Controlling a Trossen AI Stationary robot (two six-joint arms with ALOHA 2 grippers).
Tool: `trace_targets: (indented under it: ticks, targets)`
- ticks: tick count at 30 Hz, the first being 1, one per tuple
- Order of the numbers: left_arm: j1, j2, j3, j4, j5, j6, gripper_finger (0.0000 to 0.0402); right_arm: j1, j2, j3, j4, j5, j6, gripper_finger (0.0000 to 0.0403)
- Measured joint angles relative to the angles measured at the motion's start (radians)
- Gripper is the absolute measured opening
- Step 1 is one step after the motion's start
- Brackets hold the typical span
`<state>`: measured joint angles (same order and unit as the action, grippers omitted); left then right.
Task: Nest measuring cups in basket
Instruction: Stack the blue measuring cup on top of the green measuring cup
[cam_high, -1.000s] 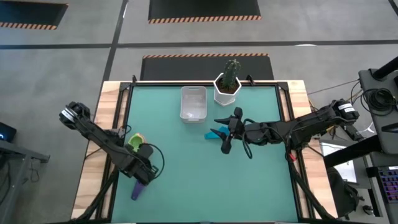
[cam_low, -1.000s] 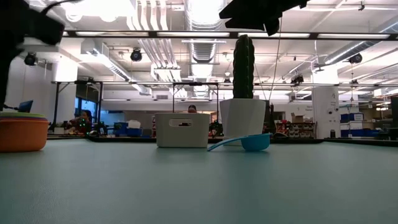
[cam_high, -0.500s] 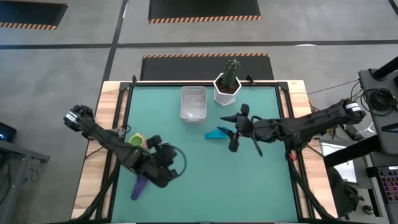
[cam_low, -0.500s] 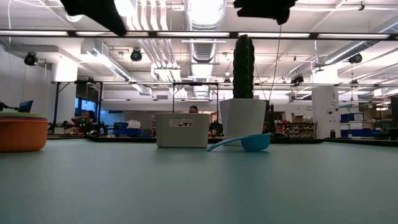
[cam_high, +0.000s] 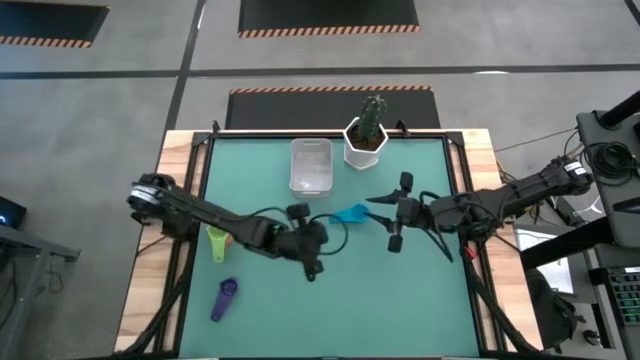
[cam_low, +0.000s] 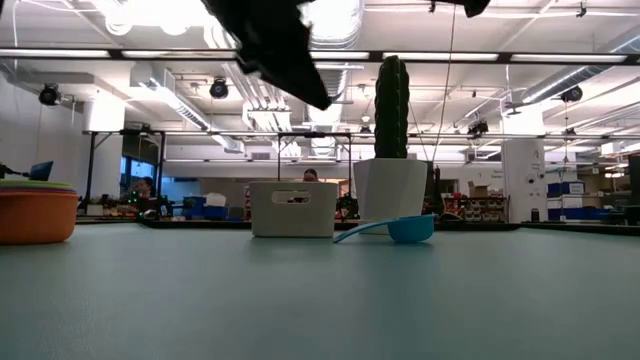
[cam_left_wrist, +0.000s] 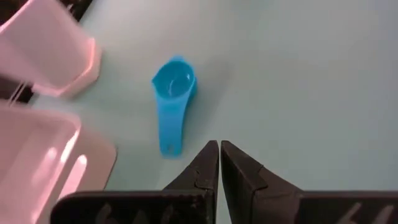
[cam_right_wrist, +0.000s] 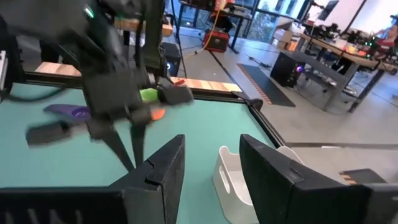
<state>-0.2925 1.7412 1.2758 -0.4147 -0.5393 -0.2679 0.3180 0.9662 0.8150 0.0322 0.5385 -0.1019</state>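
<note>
Three groups of measuring cups show on the table: one blue cup (cam_high: 350, 213) lying alone near the middle, one purple cup (cam_high: 223, 298) toward the front left corner, and one nested stack (cam_high: 219, 241) near the left edge, green on top with orange under it, whose cup count cannot be told. There is one clear basket (cam_high: 310, 166) and one white pot with a cactus (cam_high: 366, 139), both by the back edge. Two robot arms reach over the table.

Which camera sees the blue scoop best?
The left wrist view: the blue scoop shows whole, bowl and handle, close up. The high view shows it small, mid-table; the low view shows it side-on by the cactus pot; the right wrist view misses it.
</note>
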Motion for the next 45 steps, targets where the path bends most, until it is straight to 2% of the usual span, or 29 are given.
trace_targets:
  ticks: [6,10,14,17,22,27,31,45]
  targets:
    - [0.065,0.109,0.000,0.203,0.011,0.200,0.0000,0.008,-0.053,-0.030,0.001,0.000,-0.013,0.0133]
    - [0.121,0.160,-0.004,0.290,0.074,0.247,0.0003,0.007,-0.085,-0.048,-0.003,0.000,-0.012,0.0132]
    - [0.174,0.210,-0.007,0.339,0.098,0.284,0.0024,0.007,-0.102,-0.057,-0.003,0.000,-0.003,0.0134]
    - [0.209,0.245,-0.008,0.372,0.143,0.292,0.0052,0.007,-0.105,-0.060,-0.001,0.000,-0.003,0.0132]
    - [0.266,0.271,-0.009,0.385,0.280,0.285,0.0121,0.007,-0.108,-0.066,-0.004,0.001,-0.003,0.0127]
    - [0.291,0.271,-0.009,0.388,0.278,0.297,0.0190,0.007,-0.108,-0.066,-0.004,0.001,-0.002,0.0130]
    - [0.301,0.271,-0.015,0.399,0.278,0.315,0.0222,0.007,-0.107,-0.066,-0.006,0.002,0.004,0.0127]
    - [0.314,0.270,-0.121,0.577,0.279,0.307,0.0212,0.007,-0.107,-0.066,-0.013,0.003,0.004,0.0123]
